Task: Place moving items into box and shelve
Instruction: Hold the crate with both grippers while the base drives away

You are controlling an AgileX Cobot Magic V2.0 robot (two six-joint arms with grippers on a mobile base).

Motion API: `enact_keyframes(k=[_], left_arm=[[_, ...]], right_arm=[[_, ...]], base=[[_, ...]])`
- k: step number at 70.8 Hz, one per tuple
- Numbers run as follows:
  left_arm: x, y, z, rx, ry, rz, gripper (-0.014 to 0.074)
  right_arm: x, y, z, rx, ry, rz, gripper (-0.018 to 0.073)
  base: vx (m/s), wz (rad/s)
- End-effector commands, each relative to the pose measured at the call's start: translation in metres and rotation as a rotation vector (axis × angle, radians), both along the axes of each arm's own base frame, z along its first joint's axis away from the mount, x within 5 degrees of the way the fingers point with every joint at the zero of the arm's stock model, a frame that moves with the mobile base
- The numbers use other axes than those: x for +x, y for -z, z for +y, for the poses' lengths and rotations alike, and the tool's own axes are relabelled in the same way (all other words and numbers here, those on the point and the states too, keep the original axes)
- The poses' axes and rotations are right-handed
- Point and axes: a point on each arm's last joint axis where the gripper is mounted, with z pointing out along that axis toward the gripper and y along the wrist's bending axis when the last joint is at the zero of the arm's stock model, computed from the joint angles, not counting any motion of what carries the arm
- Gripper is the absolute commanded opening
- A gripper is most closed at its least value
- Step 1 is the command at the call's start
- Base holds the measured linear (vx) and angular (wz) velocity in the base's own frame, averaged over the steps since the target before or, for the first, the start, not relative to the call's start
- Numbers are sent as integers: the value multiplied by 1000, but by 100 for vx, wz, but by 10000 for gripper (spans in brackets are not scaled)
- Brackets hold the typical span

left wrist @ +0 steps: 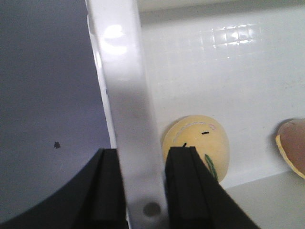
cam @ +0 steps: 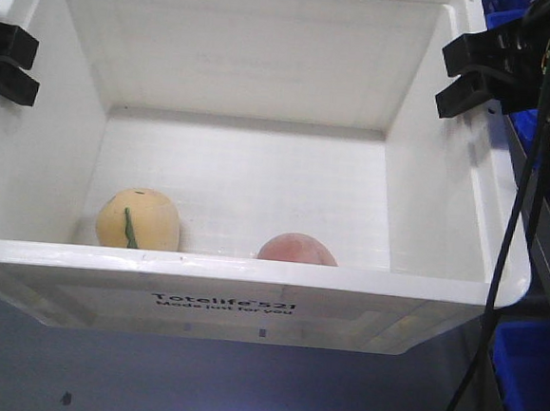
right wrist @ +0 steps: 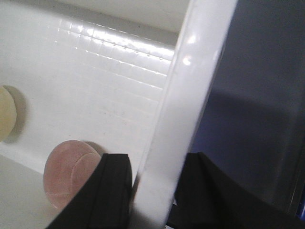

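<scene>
The white box (cam: pixel 251 272) fills the front view, its print facing me. Two moving items lie inside against the near wall: a pale yellow toy (cam: pixel 139 219) with a green stripe on the left, and a pink toy (cam: pixel 297 249) to its right, half hidden by the rim. My left gripper (cam: pixel 8 63) is shut on the left side rim. In the left wrist view the gripper (left wrist: pixel 143 153) has a black finger on each side of the rim (left wrist: pixel 128 95), with the yellow toy (left wrist: pixel 196 145) just beyond. My right gripper (cam: pixel 471 76) (right wrist: pixel 155 160) is shut on the right rim (right wrist: pixel 190 86), close to the pink toy (right wrist: pixel 69 171).
Blue plastic bins (cam: pixel 528 378) stand along the right side, beside a grey rack edge. A black cable (cam: pixel 513 234) hangs down past the box's right corner. A grey surface (cam: pixel 147 376) lies below the box.
</scene>
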Motion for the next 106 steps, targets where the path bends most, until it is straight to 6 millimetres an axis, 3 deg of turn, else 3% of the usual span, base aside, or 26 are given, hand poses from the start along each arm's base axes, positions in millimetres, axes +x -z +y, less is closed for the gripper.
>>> enact_keyframes(k=[1,38,106], left_arm=[[-7,-28,-4,-82,8,-168,-17],[-7,-28,-4,-82,8,-168,-17],[-7,-28,-4,-82,8,-168,-17]], right_arm=[[-10,-29,2,93,-17,-146,-11],[-10,-29,2,93,-17,-146,-11],[-10,-29,2,93,-17,-146,-11]], base=[[43,3],[42,20],[32,49]])
